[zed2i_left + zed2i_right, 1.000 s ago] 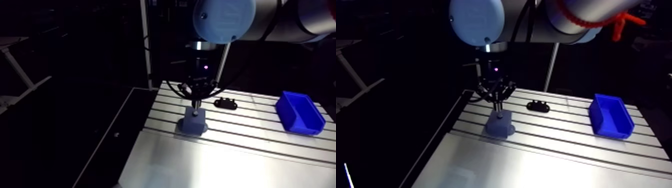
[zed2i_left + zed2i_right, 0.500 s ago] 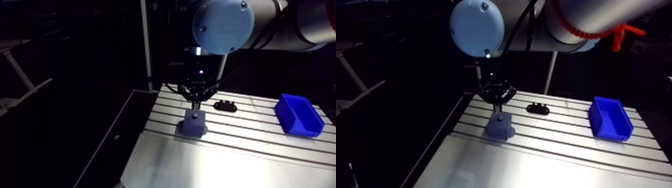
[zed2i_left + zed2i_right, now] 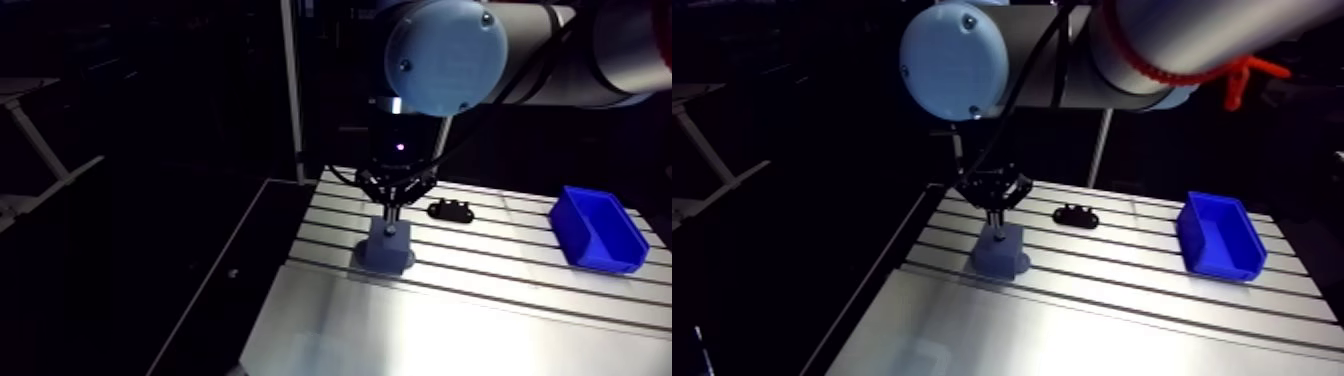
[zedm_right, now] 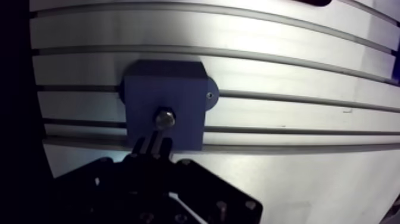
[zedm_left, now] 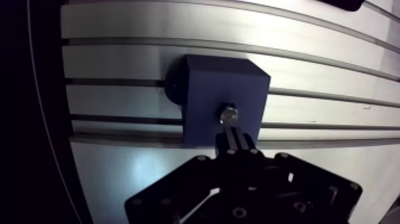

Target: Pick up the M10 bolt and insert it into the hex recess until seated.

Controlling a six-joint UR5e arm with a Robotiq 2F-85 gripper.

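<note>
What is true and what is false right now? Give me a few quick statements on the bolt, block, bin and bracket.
1. The bolt sits at the top face of the block. True.
2. The bolt lies in the blue bin. False: it is at the block; the bin stands well apart.
3. The gripper is just above the block. True.
4. The black bracket rests on the block. False: it lies on the table behind it, apart.

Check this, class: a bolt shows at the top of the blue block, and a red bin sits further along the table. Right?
No: the bin is blue, not red; the arm view shows it. The bolt does show at the top of the blue block.
</note>
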